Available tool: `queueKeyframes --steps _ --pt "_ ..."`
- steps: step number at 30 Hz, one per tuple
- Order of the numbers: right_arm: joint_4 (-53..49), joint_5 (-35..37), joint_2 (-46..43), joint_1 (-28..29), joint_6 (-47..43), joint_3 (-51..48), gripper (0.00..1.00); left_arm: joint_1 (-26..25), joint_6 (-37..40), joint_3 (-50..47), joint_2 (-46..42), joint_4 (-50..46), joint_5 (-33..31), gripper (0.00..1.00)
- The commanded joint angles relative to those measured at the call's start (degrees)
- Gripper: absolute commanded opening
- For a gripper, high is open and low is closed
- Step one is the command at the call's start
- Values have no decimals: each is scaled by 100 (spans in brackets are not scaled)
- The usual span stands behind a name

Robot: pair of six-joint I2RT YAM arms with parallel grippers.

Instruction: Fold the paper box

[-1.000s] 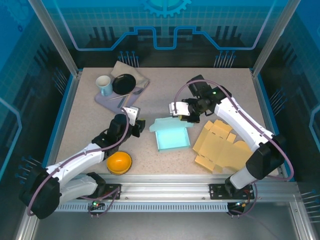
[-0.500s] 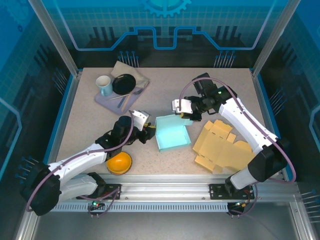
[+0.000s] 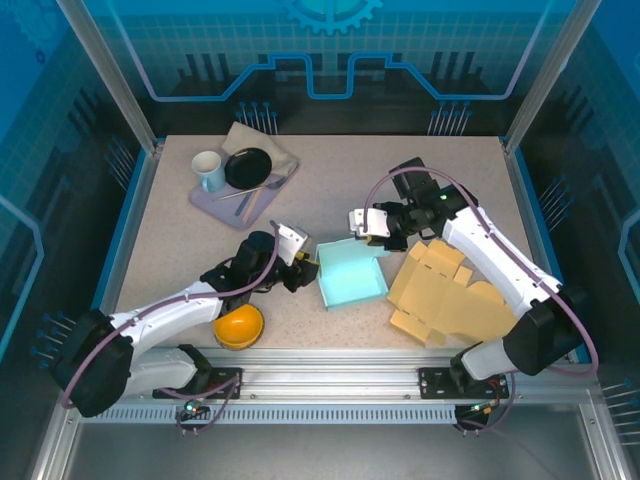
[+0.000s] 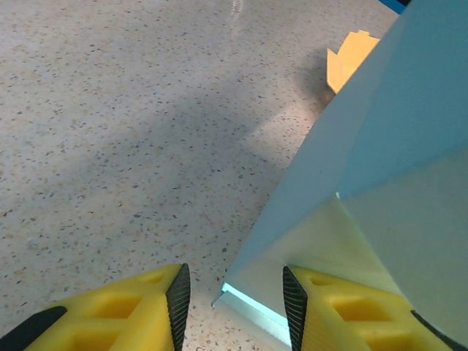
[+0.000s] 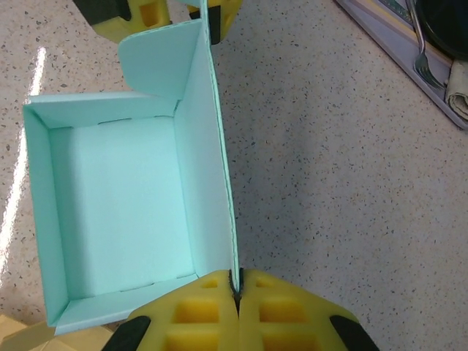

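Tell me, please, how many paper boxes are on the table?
2. A partly folded light blue box sits in the middle; a flat, unfolded yellow box lies just right of it. I see no others.

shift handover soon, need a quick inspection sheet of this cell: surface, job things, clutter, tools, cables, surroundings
surface: speckled tabletop, no spills seen
job's things: teal box partly folded, top open, one side wall raised; flat tan cardboard lying to its right
clutter: orange bowl near the front edge; tray at the back left with a cup, a black dish, cutlery and a cloth
grippers: right tool shut on the box's raised wall; left tool open, a box corner between its fingers
cables: purple cables run along both arms, no snag seen
surroundings: metal frame with blue-lit panels, rail at the front
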Motion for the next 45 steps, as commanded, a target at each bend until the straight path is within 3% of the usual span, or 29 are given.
queueKeyframes --steps 1,6,15,20,27,31,36,39,40,43,45 --pt "336 -1062 -216 -71 -158 -114 0 -119 326 129 -233 362 945 44" --pt "354 -1622 -523 -174 -786 -349 0 -119 673 -229 -609 804 1165 48" --pt "781 -1214 -797 -183 -1048 -570 0 -110 1004 -256 -413 870 1222 67" --pt "892 -1023 -892 -191 -1179 -660 0 -117 1038 -315 -555 983 1231 68" --pt "2050 -494 -1319 -318 -1089 -1351 0 -112 1293 -461 -979 930 824 68" --pt "2253 -279 -1511 -382 -1177 -1468 0 -101 1540 -438 -1040 696 698 69" --pt "2314 -213 -1739 -401 -1249 -1597 0 -70 1667 -614 -1393 856 -92 70" --pt "2241 -375 -1799 -402 -1317 -1607 0 -64 1781 -597 -1463 834 -253 70" --pt "2199 -377 -1786 -402 -1343 -1593 0 -56 1819 -579 -1455 803 -287 72" --pt "2142 -203 -1731 -411 -1437 -1557 0 -56 1983 -578 -1549 698 -460 99" --pt "2164 -23 -1695 -413 -1531 -1566 0 -44 2060 -613 -1690 699 -496 99"
